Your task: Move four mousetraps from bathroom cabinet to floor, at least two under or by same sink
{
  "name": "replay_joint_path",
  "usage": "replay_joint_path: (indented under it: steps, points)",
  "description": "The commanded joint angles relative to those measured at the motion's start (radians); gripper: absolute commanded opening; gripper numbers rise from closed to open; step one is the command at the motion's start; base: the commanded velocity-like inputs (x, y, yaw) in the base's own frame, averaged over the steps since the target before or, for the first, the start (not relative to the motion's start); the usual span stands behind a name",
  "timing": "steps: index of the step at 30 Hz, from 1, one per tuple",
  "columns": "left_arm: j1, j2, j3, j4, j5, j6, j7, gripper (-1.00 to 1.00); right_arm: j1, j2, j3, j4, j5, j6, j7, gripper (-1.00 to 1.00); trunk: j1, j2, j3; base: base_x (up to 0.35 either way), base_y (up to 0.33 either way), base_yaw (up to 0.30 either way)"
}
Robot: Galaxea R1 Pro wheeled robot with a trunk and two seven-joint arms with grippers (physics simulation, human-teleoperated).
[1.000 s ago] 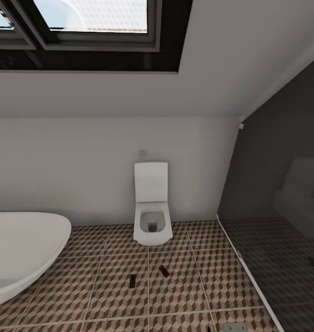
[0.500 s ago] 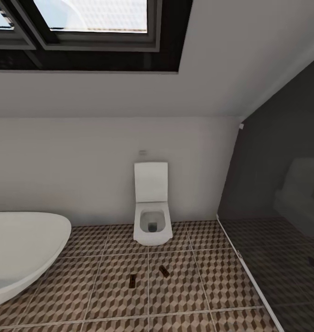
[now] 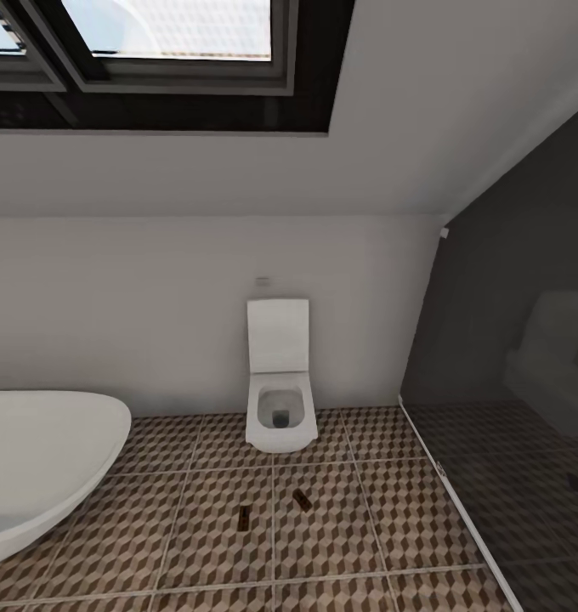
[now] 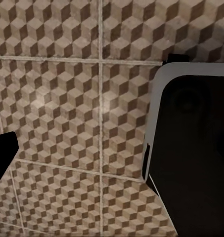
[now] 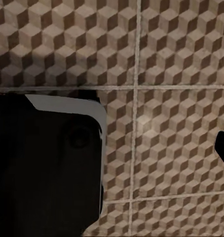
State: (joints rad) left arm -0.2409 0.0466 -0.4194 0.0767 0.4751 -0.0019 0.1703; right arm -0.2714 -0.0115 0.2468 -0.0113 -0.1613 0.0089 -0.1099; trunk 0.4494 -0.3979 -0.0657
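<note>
place: home bathroom | evidence: toilet [image 3: 279,387], bathtub [image 3: 42,459], cube-pattern floor tiles [image 3: 204,527], skylight [image 3: 170,34]

Robot body, wrist views: big black rounded-corner panel [image 4: 191,158] with pale grey rim at right of left wrist frame; matching black panel [image 5: 45,168], grey-edged, lower left of right wrist frame. Faint circular recess on each.

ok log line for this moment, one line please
mousetraps: two on bathroom floor, one, one | near: toilet | left: bathtub | right: shower enclosure
</note>
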Motion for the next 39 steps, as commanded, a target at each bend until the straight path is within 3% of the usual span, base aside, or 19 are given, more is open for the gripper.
replay_joint_path:
  steps: [1,13,18,23,27,39]
  points:
    - [0.001,0.0,-0.009,0.002,0.008,0.0,0.001,1.0,0.008,0.001,0.009,-0.001,-0.01,0.004,0.0,1.0,0.001,-0.002,-0.002,0.0,0.0,0.0]
    - [0.01,0.007,-0.009,0.002,0.009,0.0,0.001,1.0,0.147,0.001,0.008,-0.001,-0.012,0.013,0.031,1.0,0.001,-0.002,-0.002,0.0,0.0,0.0]
    - [0.012,0.008,-0.009,0.002,0.008,0.0,0.001,1.0,0.178,-0.001,0.008,-0.001,-0.049,0.013,0.033,1.0,0.001,-0.002,-0.002,0.0,0.0,0.0]
    - [0.012,0.009,-0.009,0.002,0.009,0.0,0.001,1.0,0.188,-0.004,0.008,-0.001,-0.107,0.013,0.032,1.0,0.001,-0.002,-0.002,0.0,0.0,0.0]
    - [0.012,0.008,-0.008,0.002,0.009,0.0,0.0,1.0,0.19,-0.012,0.008,-0.002,-0.13,0.013,0.028,1.0,0.001,-0.002,-0.002,0.0,0.0,0.0]
    - [0.012,0.002,-0.008,0.001,0.01,0.0,0.0,1.0,0.192,-0.018,0.006,-0.009,-0.143,0.01,0.023,1.0,0.001,-0.002,-0.002,0.0,0.0,0.0]
